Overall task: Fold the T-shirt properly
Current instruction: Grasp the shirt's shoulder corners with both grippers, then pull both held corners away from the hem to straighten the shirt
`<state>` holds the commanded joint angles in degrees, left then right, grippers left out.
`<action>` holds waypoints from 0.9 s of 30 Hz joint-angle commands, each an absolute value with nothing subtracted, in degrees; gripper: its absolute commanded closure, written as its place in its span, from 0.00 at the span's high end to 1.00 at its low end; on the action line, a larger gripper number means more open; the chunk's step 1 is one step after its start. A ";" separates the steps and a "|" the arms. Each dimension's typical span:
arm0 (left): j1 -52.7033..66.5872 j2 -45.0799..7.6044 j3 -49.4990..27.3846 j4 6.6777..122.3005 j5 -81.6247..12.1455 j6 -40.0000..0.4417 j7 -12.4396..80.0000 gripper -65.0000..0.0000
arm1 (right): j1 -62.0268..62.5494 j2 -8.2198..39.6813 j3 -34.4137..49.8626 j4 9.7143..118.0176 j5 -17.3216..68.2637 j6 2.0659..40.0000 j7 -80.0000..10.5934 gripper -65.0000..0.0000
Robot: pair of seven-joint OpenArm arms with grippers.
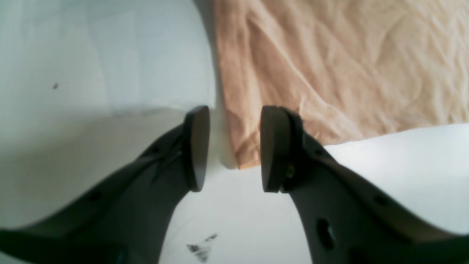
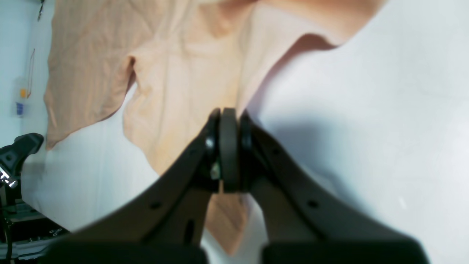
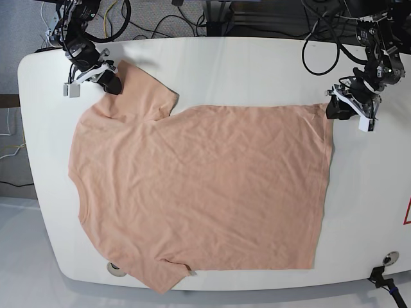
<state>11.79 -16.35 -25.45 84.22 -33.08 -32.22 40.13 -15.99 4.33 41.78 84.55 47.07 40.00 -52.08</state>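
T-shirt (image 3: 205, 192): flat across the white desk (image 3: 257, 64). Right claw (image 3: 110, 82), upper left, pinches a sleeve; left claw (image 3: 335, 108), upper right, spread astride hem corner. I'd close left before lifting evenly

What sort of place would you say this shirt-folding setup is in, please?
Probably a robotics lab: a white rounded table holds a peach cotton T-shirt, with loose black cables trailing behind it over a grey floor.

No words, brands or numbers can be read anywhere; a red mark at the table's (image 3: 385, 192) right edge is cut off and illegible.
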 joint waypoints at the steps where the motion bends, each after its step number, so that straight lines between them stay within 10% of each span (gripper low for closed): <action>1: 11.71 -16.25 -25.34 83.98 -33.10 -32.11 40.03 0.34 | -16.00 4.30 41.85 84.56 47.27 40.00 -52.04 0.00; 27: 12.03 -15.12 -24.62 81.70 -34.87 -31.72 41.22 0.33 | -17.27 3.90 42.03 84.21 47.03 40.00 -52.68 0.00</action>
<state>12.03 -15.12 -24.62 81.70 -34.87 -31.72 41.22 -17.27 3.90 42.03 84.21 47.03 40.00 -52.68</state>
